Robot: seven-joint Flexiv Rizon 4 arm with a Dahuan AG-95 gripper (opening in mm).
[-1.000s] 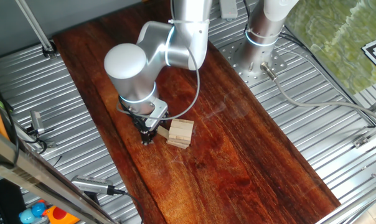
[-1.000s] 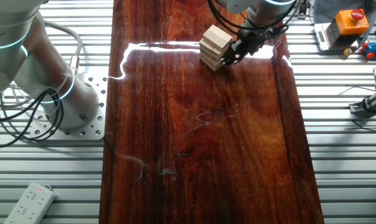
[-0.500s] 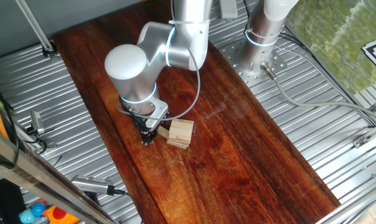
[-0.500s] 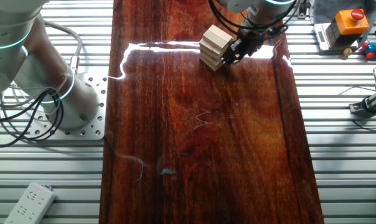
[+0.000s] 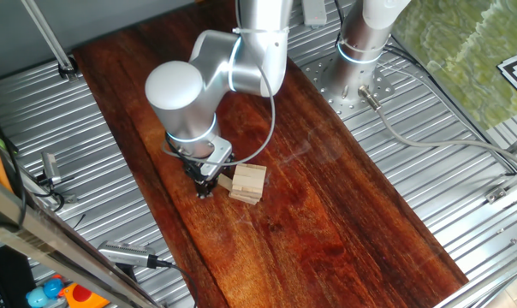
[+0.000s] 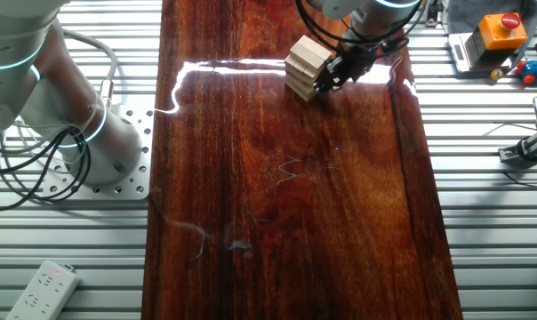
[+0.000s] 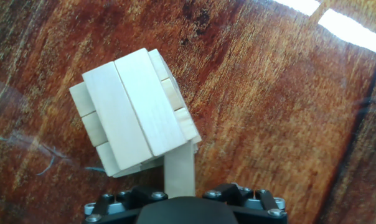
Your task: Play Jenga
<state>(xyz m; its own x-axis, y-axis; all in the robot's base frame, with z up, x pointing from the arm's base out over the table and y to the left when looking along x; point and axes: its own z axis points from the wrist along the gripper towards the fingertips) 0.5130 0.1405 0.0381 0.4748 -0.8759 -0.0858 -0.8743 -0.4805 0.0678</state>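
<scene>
Item: stack of wooden blocks [image 5: 248, 183] [image 6: 306, 67] [image 7: 133, 111]. Pale tan, short rectangular pieces laid in crosswise layers. Stands on the counter [image 5: 327, 214] [image 6: 286, 196] [image 7: 281, 93], about midway between the long edges in both fixed views. Top layer, per the hand view: two broad faces side by side. Block ends of a lower layer show along two sides.

Item: single block [image 7: 178, 173], same pale wood. Juts out from low in the stack toward the camera on the hand, lengthwise, its near end running down to the black hardware at the bottom of that view. Its far end is hidden beneath the upper layers.

Item: gripper [image 5: 205, 181] [image 6: 332, 75]. Black, low over the counter, just beside the stack and pointing at its side. From the fixed views the tips sit a little short of the stack. The jaws are too small in the fixed views and out of frame in the hand view, so whether they clamp the jutting block cannot be told.

Item: robot arm [image 5: 207, 77]. Silver-grey, bent over the counter, wrist directly above the gripper.

Item: counter. Dark red-brown wood, glossy, with bright glare near the stack in the other fixed view.

Item: second robot base [image 6: 37, 98]. Grey, beside the counter, well apart from the stack.
</scene>
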